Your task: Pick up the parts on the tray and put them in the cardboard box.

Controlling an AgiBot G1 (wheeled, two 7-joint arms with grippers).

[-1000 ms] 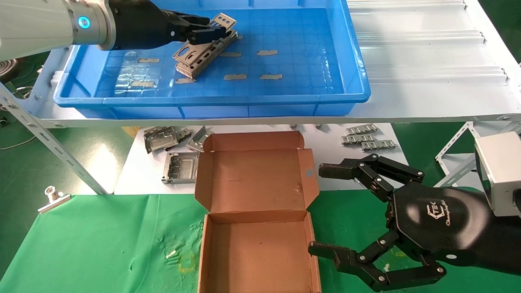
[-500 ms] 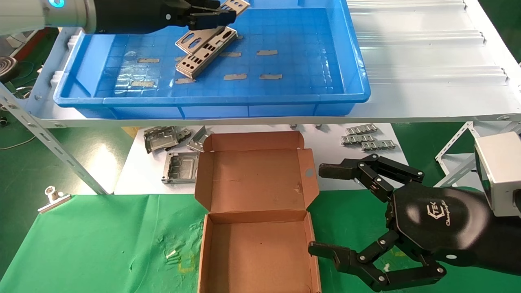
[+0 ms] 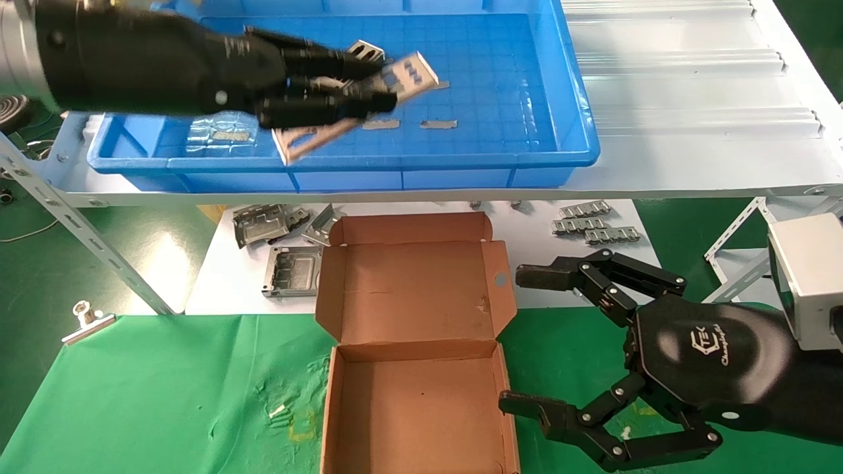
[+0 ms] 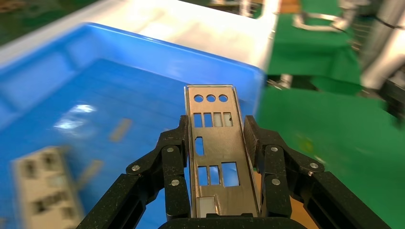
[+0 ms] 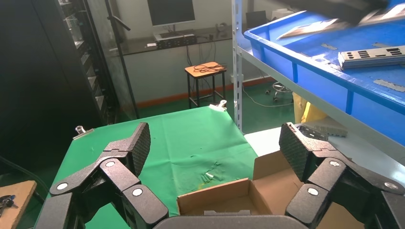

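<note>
A thin silver sheet-metal plate (image 4: 216, 157), punched with three round holes at its far end and rows of rectangular cutouts, sits pinched flat between the ribbed black fingers of the left gripper (image 3: 342, 92), raised above the blue tray (image 3: 566, 99). Another plate lies on the tray's grid-patterned floor, among scraps of grey tape (image 3: 438, 124). The tray is glossy plastic with a raised rim, set on a white shelf (image 3: 691, 118). Below it the brown corrugated cardboard box (image 3: 415, 355) stands open on green cloth (image 3: 151, 388), lid hinged back, a round hole in one side flap. The right gripper (image 3: 527, 339) hangs just beside the box, fingers spread wide and empty.
</note>
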